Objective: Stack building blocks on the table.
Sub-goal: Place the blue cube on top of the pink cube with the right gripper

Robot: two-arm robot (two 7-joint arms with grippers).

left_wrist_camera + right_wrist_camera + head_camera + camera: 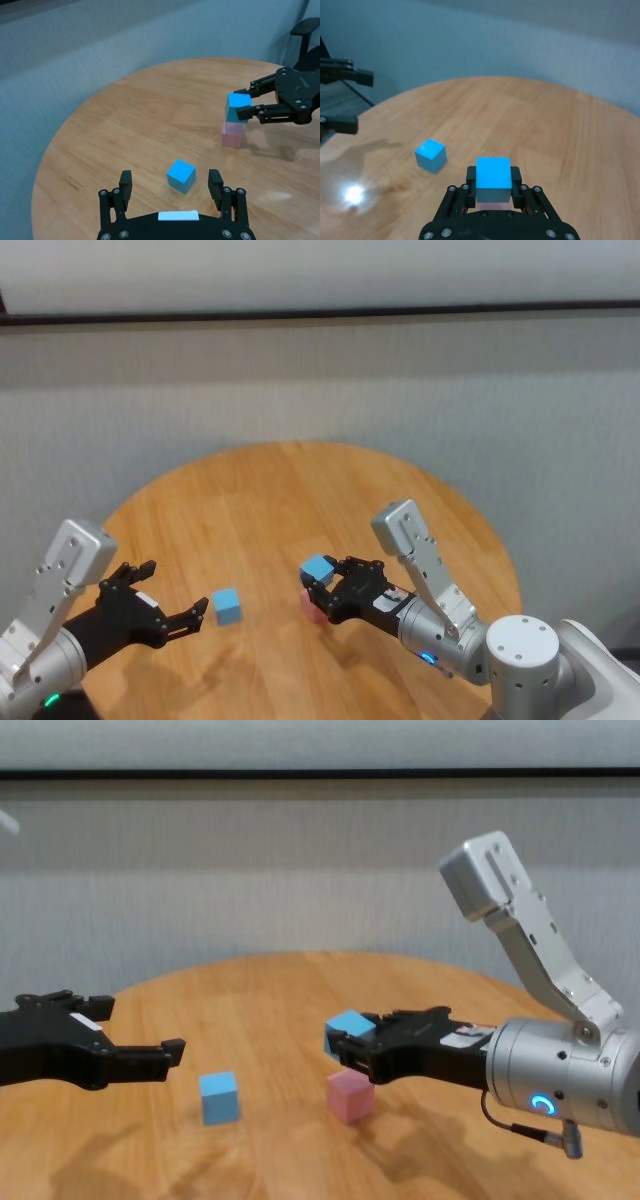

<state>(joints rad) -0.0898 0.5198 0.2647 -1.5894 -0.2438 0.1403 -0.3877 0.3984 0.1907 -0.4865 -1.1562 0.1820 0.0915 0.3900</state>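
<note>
My right gripper [322, 587] is shut on a light blue block [317, 568] and holds it directly over the pale pink block [350, 1096], which rests on the table [300, 490]. In the left wrist view the held blue block [239, 106] sits right at the top of the pink block [233, 134]; whether they touch I cannot tell. A second light blue block [227, 606] lies alone on the table to the left. My left gripper [175, 593] hovers open beside it, with that block [181, 176] just ahead of its spread fingers.
The round wooden table stretches well past both grippers, with a grey wall [320, 390] beyond its far edge. Bare wood [270, 990] stretches across the far half. A dark office chair [307, 35] stands past the table on the right side.
</note>
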